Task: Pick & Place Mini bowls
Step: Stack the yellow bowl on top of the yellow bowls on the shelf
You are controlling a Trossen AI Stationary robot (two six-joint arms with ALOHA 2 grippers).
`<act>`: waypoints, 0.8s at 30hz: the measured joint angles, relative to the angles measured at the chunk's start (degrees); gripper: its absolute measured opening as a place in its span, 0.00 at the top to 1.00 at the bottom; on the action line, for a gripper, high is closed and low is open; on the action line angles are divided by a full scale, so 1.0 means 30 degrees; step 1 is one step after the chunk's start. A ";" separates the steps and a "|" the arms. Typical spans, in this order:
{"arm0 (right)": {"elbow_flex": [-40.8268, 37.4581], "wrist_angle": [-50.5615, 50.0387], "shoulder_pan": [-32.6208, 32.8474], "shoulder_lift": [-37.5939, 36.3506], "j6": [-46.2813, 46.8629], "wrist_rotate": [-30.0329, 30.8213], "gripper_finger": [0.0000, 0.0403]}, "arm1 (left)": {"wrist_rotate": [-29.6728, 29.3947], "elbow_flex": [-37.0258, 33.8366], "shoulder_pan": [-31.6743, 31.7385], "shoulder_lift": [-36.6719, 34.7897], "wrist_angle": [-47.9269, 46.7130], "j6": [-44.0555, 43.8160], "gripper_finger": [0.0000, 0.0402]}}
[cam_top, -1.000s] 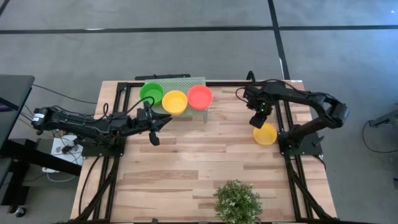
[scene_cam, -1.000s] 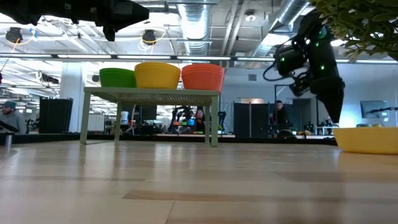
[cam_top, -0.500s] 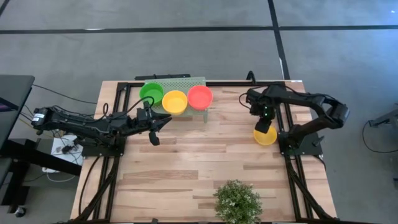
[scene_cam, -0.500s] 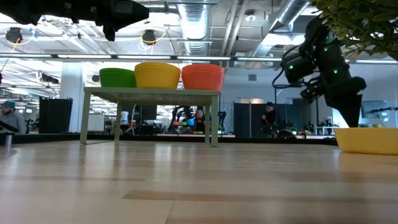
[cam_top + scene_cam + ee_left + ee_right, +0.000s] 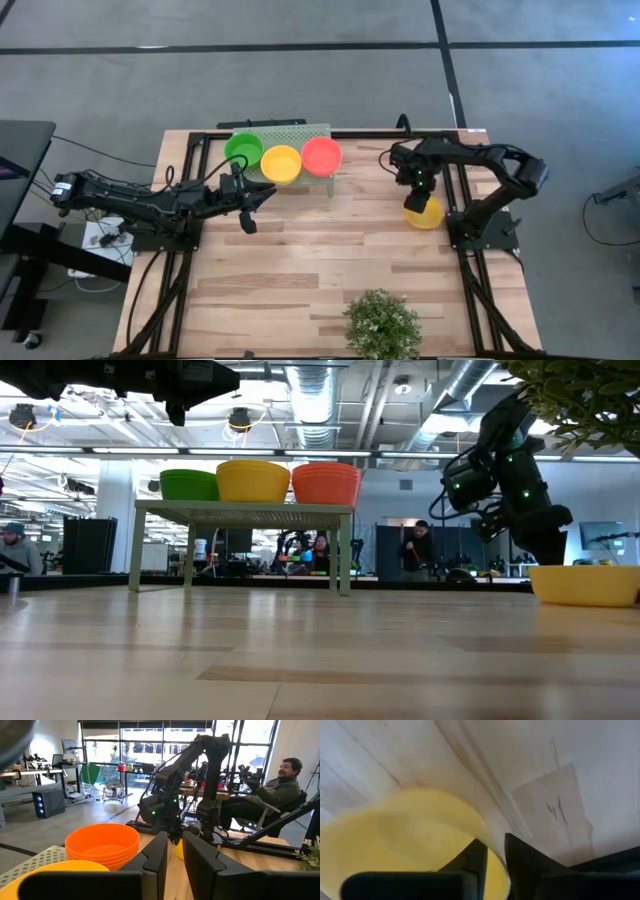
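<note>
Right gripper (image 5: 421, 196) is pinching the rim of a yellow mini bowl (image 5: 424, 213) resting on the counter (image 5: 330, 250) at its right side, one finger inside the wall and one outside. Left gripper (image 5: 250, 205) is hovering near the pale green stand (image 5: 300, 131), fingers nearly closed and holding nothing, while the green (image 5: 243, 150), yellow (image 5: 281, 163) and red-orange (image 5: 321, 156) mini bowl stacks are sitting on that stand beyond. Judging from the thin edge hold, the smooth bowl is likely to tilt or slip free on lifting.
</note>
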 joint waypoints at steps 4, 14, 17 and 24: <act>0.0388 -0.0487 0.0126 0.0090 0.0000 -0.0252 0.97 | 0.0003 0.0000 0.0000 0.0000 0.0000 0.0000 0.85; 0.4250 -0.3271 0.1595 -0.0517 0.1928 -0.0352 0.99 | 0.0003 0.0000 0.0000 0.0000 -0.0007 0.0104 0.85; 0.6407 -0.3265 0.2612 -0.0515 0.3257 -0.0359 0.98 | 0.0003 0.0000 0.0000 -0.0015 -0.0029 0.0168 0.85; 1.1351 -0.1878 0.5521 -0.0522 0.5827 0.0097 0.99 | -0.0002 0.0000 0.0000 -0.0606 -0.0474 0.1890 0.85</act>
